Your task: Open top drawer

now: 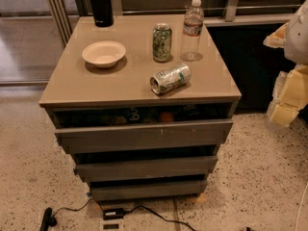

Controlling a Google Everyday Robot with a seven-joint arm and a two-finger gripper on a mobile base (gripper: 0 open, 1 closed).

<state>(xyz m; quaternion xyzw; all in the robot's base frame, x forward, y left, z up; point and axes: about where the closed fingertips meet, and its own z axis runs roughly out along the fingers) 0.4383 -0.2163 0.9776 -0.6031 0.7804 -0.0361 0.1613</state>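
Surface [86, 88]: tan cabinet top, carrying the small things.
Top drawer [144, 134]: just under the surface; long axis left to right, front facing the camera, jutting past the two lower fronts.
Pincer [290, 76]: right edge, well apart from the drawer; open.
Bottle [192, 30]: upright, back right.
Bowl [103, 53]: left.
Lying can [170, 78]: near the front edge.
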